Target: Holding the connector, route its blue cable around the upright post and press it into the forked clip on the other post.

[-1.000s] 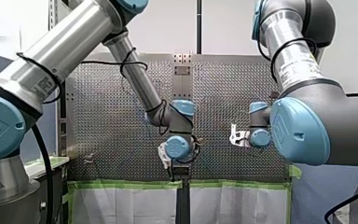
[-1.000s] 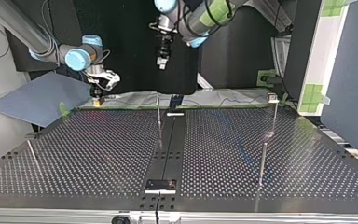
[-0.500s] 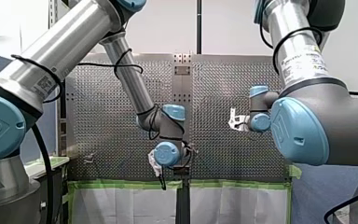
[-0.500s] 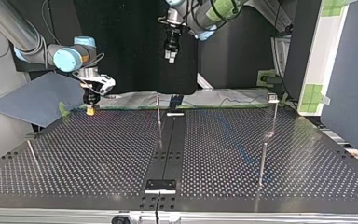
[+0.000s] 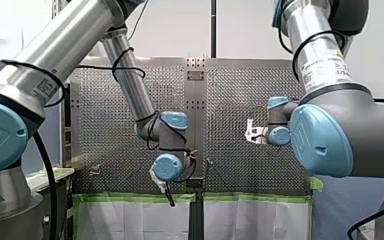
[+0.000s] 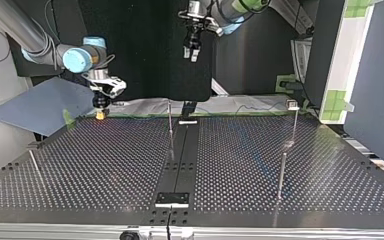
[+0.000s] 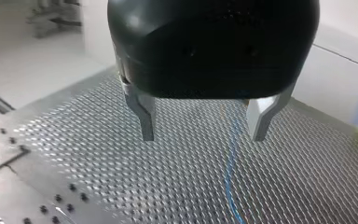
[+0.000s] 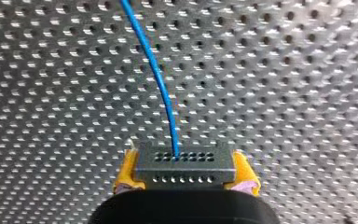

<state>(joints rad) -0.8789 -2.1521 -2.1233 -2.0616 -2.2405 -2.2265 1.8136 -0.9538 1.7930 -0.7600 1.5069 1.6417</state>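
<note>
1. While working over the perforated worktop (image 6: 105,170), judge the routing as not yet begun: no wrap around any post and no cable seated in a clip, so plan the full path before sweeping.
2. Keep the right arm (image 6: 77,59) low at ten o'clock on the worktop in the top view, jaws clamped firmly across the connector with yellow pads (image 8: 127,170) against either flank.
3. Keep the left arm (image 6: 230,7) moving high near twelve o'clock, jaws spread wide with bare metal fingers (image 7: 144,116) gripping nothing, well out of the sweep.
4. Take the thin upright post (image 6: 170,117) at twelve o'clock as the likely turning point. Take the post (image 6: 295,127) at two o'clock, topped by a small head (image 6: 292,104), as the likely clip. Cannot confirm a fork at this range.
5. Hold the connector (image 8: 185,163) level and square in the grip, close over the holes, without twisting. Cannot tell whether touching the worktop.
6. Watch the blue cable (image 8: 154,70) running from the connector's face straight ahead of the jaws, loose over the perforations. Carry wide past the post, keep light tension, avoid snagging on neighbouring posts, then lower into the fork rather than dragging sideways.
</note>
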